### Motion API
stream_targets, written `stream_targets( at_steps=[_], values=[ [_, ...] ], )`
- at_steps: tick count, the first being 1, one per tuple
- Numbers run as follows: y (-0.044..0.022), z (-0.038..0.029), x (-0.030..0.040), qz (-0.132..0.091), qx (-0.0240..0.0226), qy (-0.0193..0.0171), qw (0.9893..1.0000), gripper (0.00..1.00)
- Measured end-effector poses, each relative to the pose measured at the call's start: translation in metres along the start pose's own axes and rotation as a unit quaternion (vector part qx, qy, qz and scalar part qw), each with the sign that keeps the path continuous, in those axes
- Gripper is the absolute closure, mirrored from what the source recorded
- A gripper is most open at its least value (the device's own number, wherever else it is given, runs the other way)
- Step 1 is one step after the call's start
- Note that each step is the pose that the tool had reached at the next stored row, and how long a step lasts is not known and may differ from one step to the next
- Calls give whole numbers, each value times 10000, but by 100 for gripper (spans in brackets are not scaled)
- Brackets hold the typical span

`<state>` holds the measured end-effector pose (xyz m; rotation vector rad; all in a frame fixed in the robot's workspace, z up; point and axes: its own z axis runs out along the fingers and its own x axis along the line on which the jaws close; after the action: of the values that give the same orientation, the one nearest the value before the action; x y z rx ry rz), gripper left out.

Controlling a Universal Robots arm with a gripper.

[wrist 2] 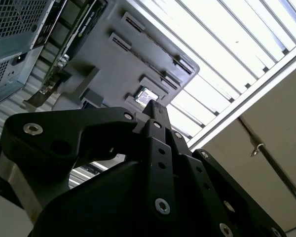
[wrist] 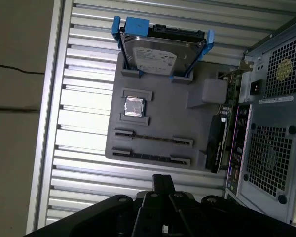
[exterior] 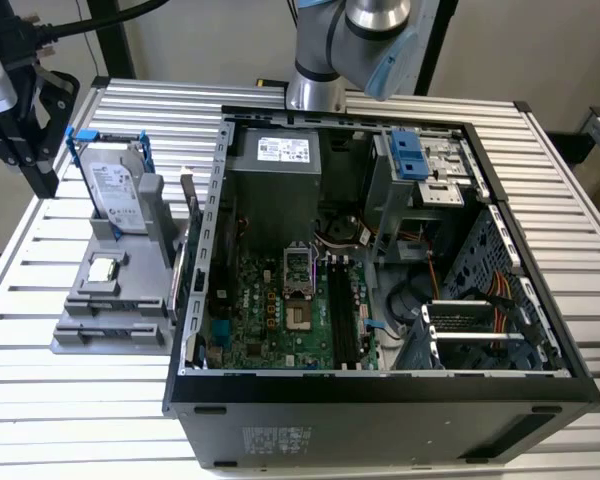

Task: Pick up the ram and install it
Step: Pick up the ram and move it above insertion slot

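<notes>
Fingers (wrist: 160,183) pressed together, holding nothing, hover above the ram (wrist: 153,137), standing edgewise in its holder (wrist: 158,111), length pointing toward the computer case (wrist: 271,123).

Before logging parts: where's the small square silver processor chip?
The chip sits on the grey plastic holder, exterior view's left, beside the blue-bracketed hard drive.

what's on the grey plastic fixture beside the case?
Silver hard drive in blue bracket, small square silver processor chip, thin dark strips edge-on in two long slots, likely ram. Their faces hide inside the slots.
</notes>
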<state>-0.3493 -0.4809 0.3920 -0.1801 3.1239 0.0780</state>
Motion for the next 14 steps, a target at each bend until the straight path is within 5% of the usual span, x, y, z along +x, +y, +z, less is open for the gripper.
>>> stream_targets(
  at_steps=[14],
  values=[
    [0,0,0,-129,-2,7,9999,100]
  ],
)
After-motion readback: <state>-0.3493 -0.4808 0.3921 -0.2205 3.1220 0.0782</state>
